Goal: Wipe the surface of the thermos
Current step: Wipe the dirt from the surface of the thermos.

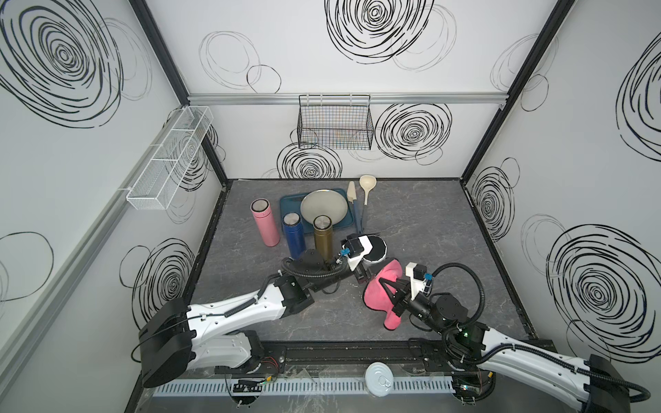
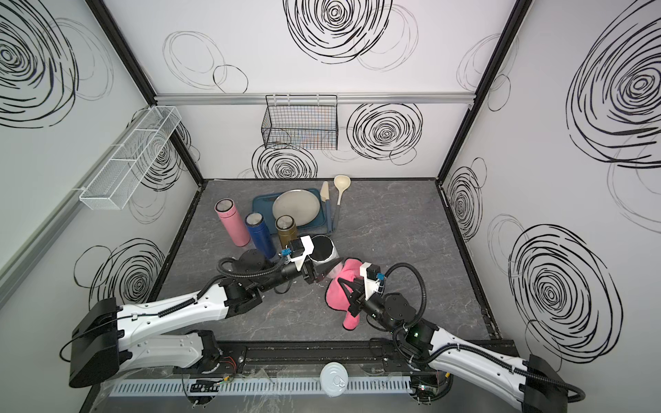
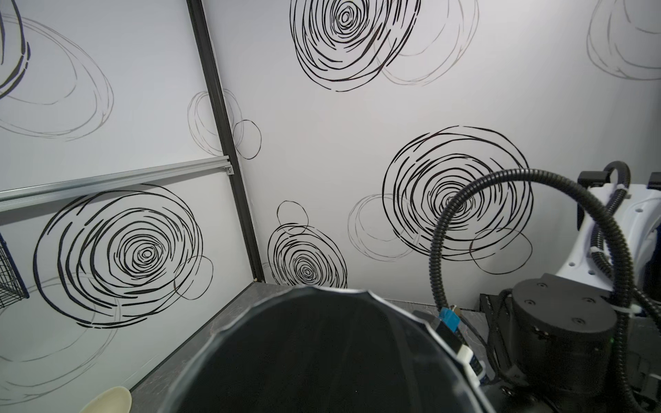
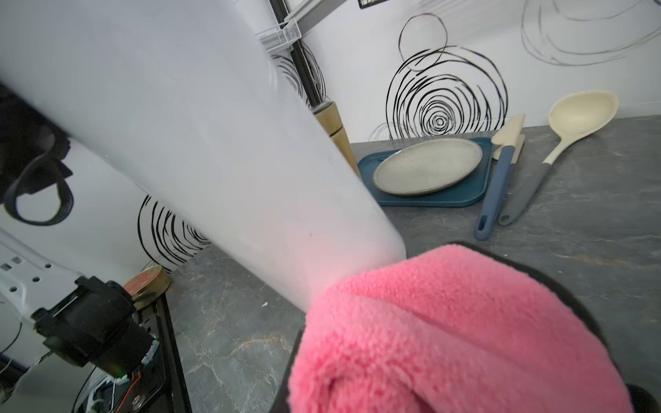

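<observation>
Left gripper [image 1: 360,275] here, clamped tight on the white thermos [image 4: 214,143], tilted near the middle of the tabletop [image 1: 447,250], black lid [image 1: 375,247] up. My right gripper [image 1: 388,288] is pinching the pink cloth [image 1: 377,296], which is pressed against the thermos's lower end.

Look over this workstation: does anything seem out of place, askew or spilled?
One thing: a white pull-tab can sits on the front ledge, outside the grey tabletop where everything else is grouped. Nothing looks spilled or damaged.
</observation>
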Robot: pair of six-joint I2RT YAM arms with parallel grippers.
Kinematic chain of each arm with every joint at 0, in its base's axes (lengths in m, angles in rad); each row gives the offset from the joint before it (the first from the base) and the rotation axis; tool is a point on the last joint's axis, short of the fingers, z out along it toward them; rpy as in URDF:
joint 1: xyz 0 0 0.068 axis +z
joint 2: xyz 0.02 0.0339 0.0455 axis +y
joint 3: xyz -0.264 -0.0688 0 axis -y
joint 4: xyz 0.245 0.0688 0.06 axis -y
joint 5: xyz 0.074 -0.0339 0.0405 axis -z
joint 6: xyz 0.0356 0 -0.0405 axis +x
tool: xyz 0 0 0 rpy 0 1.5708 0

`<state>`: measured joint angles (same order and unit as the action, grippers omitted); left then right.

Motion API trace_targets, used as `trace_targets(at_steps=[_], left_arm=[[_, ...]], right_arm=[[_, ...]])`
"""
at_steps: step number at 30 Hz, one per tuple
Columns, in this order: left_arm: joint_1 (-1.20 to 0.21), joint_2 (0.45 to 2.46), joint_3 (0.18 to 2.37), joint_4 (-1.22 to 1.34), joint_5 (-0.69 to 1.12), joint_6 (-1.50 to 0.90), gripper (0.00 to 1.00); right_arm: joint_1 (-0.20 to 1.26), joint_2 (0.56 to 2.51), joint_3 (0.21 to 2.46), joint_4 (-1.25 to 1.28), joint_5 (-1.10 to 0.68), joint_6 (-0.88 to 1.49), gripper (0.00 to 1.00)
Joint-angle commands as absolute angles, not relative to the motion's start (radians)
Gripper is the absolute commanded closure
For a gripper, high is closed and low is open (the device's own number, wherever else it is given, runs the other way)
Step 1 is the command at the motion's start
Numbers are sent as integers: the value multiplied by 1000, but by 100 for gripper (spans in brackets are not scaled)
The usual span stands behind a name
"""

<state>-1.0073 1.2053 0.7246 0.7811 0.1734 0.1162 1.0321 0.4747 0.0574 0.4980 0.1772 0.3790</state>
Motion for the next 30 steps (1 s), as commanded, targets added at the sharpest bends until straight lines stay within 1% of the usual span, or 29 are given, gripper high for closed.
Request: trace_targets(at_steps=[1, 4, 6, 9, 13, 16, 21, 25, 27, 30], left_arm=[[-1037, 1180, 715, 881, 287, 36, 100], [-1035, 1179, 700, 907, 273, 48, 100], [-1035, 1175, 689, 930, 275, 51, 100], [-1037, 1171, 672, 961, 287, 51, 100], [-1037, 1169, 643, 1010, 298, 58, 100], [-1037, 1165, 618, 1051, 290, 62, 100], [-1037, 1170, 602, 1093, 256, 73, 100], [-1038, 1187, 589, 1139, 206, 74, 100], [-1035, 1196, 583, 1162, 194, 74, 100], [-1035, 1207, 579, 1175, 189, 84, 100]], right_arm=[[1015, 418, 209, 541, 221, 388, 100], [1011, 430, 287, 517, 191, 407, 100], [1007, 451, 292, 527, 183, 441, 100], [984, 494, 232, 585, 189, 547, 100], [919, 570, 101, 707, 155, 705, 100], [859, 577, 75, 738, 93, 766, 100], [833, 515, 190, 693, 6, 758, 100], [835, 538, 285, 706, -70, 784, 100], [837, 552, 289, 723, -84, 806, 100], [839, 566, 236, 748, -60, 839, 100]])
